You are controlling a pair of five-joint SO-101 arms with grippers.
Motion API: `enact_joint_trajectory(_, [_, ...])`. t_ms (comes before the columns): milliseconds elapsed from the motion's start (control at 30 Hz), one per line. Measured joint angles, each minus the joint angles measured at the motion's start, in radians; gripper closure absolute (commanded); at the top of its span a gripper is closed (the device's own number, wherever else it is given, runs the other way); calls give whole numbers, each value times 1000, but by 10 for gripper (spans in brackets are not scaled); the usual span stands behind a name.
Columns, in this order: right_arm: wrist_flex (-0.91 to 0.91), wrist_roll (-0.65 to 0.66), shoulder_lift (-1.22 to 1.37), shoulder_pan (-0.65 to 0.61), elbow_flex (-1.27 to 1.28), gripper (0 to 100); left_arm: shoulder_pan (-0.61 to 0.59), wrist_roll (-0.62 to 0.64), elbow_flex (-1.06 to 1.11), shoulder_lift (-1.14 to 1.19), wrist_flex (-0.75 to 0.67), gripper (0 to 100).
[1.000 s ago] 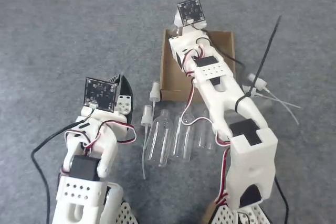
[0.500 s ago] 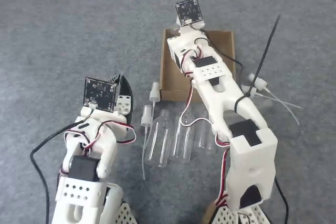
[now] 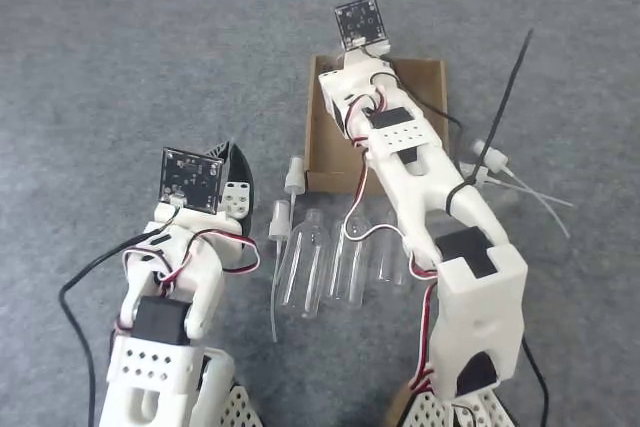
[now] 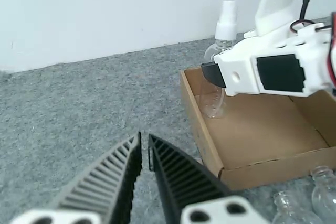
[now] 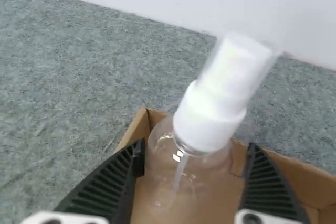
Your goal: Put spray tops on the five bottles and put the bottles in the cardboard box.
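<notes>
Capped bottle [image 4: 216, 90] stands roughly upright in the cardboard box [image 4: 262, 129], at the box's 11 o'clock corner in the high view, just beside the wall. White spray top [image 5: 220, 93] is seated on the neck, with the dip tube [image 5: 178, 174] visible inside. Can't tell if the base touches the box floor.

Right gripper [image 5: 192, 153]: fingers opening around the bottle's upper body, one each side.

Step in hand, my read: set it down in the box and release. To do it well:
- lower until the base sits flat, and hold it vertical
- open just enough to clear the body
- lift straight up so the fingers don't catch the spray top and tip it
- a tight corner placement leaves room for the other four

Left gripper [image 4: 145, 140] is at 8 o'clock of the box, off the cardboard. Its fingers are nearly together with a thin slit and nothing in them.

At 6 o'clock of the box, three uncapped clear bottles [image 3: 305, 267] lie side by side on the desk [image 3: 120, 77]. The right arm [image 3: 430, 187] covers part of the row, so more may be hidden. Two loose spray tops [image 3: 295, 175] sit at 10 o'clock of the row, near the box's front corner. More loose tops with long tubes [image 3: 490, 162] lie at 3 o'clock of the box. Roughly one of five done, I'd judge.
</notes>
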Motion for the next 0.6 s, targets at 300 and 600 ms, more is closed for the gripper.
enact_joint_trajectory(300, [0, 0, 2, -28, -6, 710, 0, 0, 0, 0, 0, 988])
enact_joint_trajectory(600, [61, 0, 2, -23, -129, 711, 0, 0, 0, 0, 0, 988])
